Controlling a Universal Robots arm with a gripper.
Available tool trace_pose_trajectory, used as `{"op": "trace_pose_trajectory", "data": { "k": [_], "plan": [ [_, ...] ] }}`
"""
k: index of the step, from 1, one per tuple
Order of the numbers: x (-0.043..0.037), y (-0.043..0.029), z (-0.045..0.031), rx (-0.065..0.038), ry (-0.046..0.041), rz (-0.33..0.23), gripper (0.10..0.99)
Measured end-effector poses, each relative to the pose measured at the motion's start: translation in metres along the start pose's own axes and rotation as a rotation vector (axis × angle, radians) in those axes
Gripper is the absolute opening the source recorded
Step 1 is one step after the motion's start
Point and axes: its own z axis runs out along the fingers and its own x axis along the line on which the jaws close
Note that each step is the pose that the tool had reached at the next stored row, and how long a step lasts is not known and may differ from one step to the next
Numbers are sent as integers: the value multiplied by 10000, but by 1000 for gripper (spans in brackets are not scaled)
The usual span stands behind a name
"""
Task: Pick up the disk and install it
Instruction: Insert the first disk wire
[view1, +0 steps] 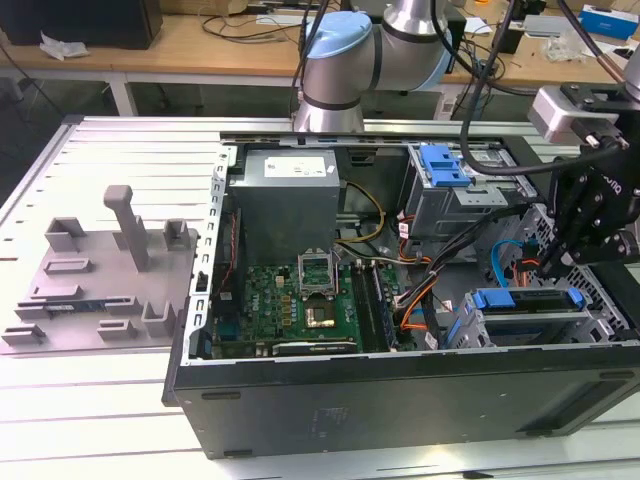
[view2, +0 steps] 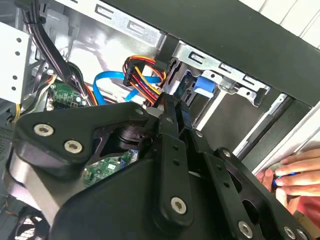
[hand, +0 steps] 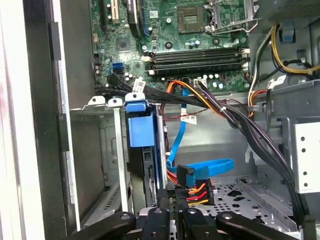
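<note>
Grey slatted metal table (view1: 120, 130) holds an open computer case (view1: 400, 400), with desks behind it. In 1 corner of the case is a metal drive cage (view1: 478, 335), and everything below is placed from that cage.

The disk (view1: 520, 322) sits inside the cage, standing on its thin edge, with its bright blue rail (view1: 527, 299) facing up. I think it is already slid in, or very nearly.

The gripper (view1: 556, 262) hangs just above the cage, pointing down at 1 end of the disk. In the first wrist view the blue rail (hand: 141, 127) runs straight away from the gripper (hand: 171, 196), toward the green motherboard (hand: 200, 55) beyond the cage. So the disk's long side lines up with the way the gripper looks, and the disk lies a little to one side of it.

The 2 fingers (hand: 161, 200) look nearly closed, most likely with something thin between them. A blue flat cable (hand: 210, 167) and a plug (hand: 196, 190) with coloured wires lie just beside the cage, close to the gripper.

In the second wrist view a person's hand (view2: 292, 172) rests by the outer edge of the case, past the cage.
</note>
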Motion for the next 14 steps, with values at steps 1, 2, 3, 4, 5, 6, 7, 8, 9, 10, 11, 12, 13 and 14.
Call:
{"op": "trace_pose_trajectory", "data": {
  "k": [1, 2, 3, 4, 5, 6, 7, 8, 9, 10, 11, 12, 13, 14],
  "plan": [
    [0, 0, 0, 2, 1, -95, 169],
    [0, 0, 0, 4, 6, -151, 169],
    [0, 0, 0, 2, 9, -153, 169],
    [0, -1, 0, 2, 10, -154, 169],
    [-1, -4, 1, -1, 20, -157, 169],
    [-3, -12, 0, -20, 56, -157, 169],
    [-3, -29, 0, -55, 107, -156, 169],
    [-5, -37, 0, -99, 156, -158, 169],
    [-4, -40, -1, -127, 197, -161, 169],
    [-4, -40, 0, -128, 209, -160, 169],
    [-4, -40, 0, -127, 227, -163, 169],
    [-4, -40, 0, -126, 240, -165, 169],
    [-4, -40, 0, -126, 243, -166, 169],
    [-4, -40, -1, -126, 244, -166, 169]
  ]
}}
